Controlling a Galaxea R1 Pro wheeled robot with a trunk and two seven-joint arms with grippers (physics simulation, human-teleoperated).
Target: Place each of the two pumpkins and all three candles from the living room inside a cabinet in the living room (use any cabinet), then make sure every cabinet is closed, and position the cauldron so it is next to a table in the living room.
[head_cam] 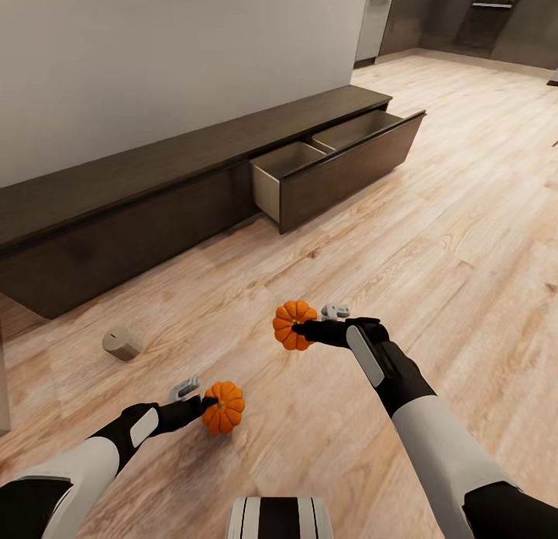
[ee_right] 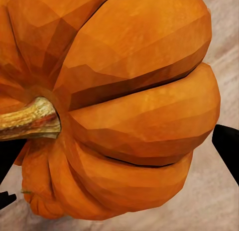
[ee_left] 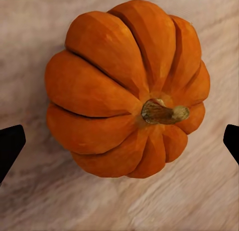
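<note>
Two pumpkins observed, each at the tip of a claw above the wooden floor (head_cam: 434, 213). The left pumpkin (head_cam: 223, 406) sits at the end of the left claw (head_cam: 208, 403); in the left wrist view this pumpkin (ee_left: 127, 89) lies stem-sideways between two black fingertips (ee_left: 10, 146) that stand wide of it, no contact visible. Left claw: apart.

The right pumpkin (head_cam: 292, 324) is at the tip of the right claw (head_cam: 301, 328), further forward than the left one. In the right wrist view the pumpkin (ee_right: 114, 101) sits very close to the lens, its brown stem pointing sideways, a black fingertip (ee_right: 228, 149) showing at its edge. Whether the right claw is clamped on it cannot be told.

One tan candle (head_cam: 122, 343) stands upright on the floor, ahead of the left arm, near the cabinet (head_cam: 155, 190). The cabinet runs along the grey wall; one wide drawer (head_cam: 341, 163) is pulled out, its pale divided interior showing nothing inside.
</note>
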